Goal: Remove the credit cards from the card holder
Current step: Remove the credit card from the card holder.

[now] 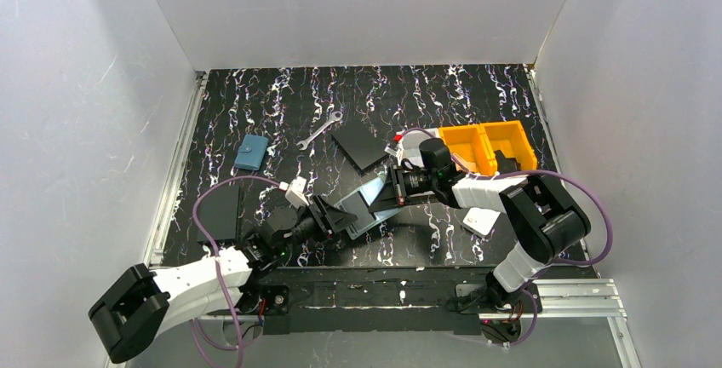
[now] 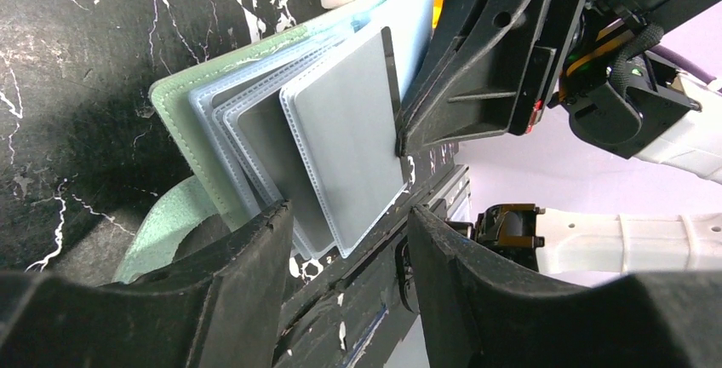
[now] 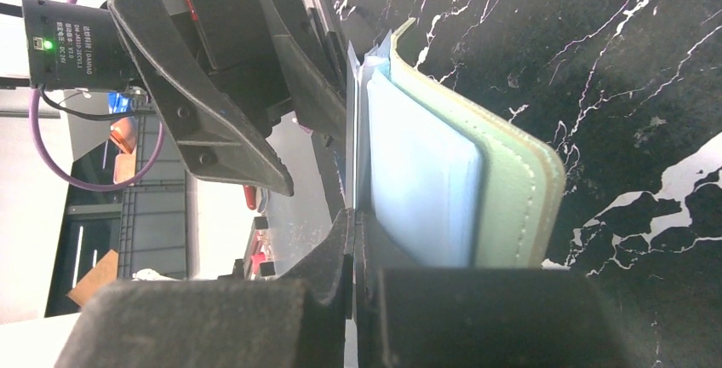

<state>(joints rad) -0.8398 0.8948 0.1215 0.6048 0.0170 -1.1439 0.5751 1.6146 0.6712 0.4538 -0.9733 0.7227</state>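
Observation:
The card holder [image 1: 368, 204] is a mint-green wallet lifted off the table between both arms, its clear sleeves fanned open. In the left wrist view its green cover [image 2: 183, 125] is at the left, and a flat grey card [image 2: 340, 146] fills the front sleeve. My left gripper [image 2: 351, 215] is open, with the lower corner of the sleeves just above the gap, touching neither finger. My right gripper [image 3: 353, 219] is shut on a thin inner sleeve at the holder's edge, beside a light-blue panel [image 3: 417, 181] and the green cover [image 3: 511, 189].
A blue pouch [image 1: 251, 152], a wrench [image 1: 321, 129] and a black square plate [image 1: 359, 146] lie farther back. Orange bins [image 1: 489, 146] stand at the right, with a white box [image 1: 481, 221] in front of them. A dark flat plate [image 1: 220, 212] lies at the left.

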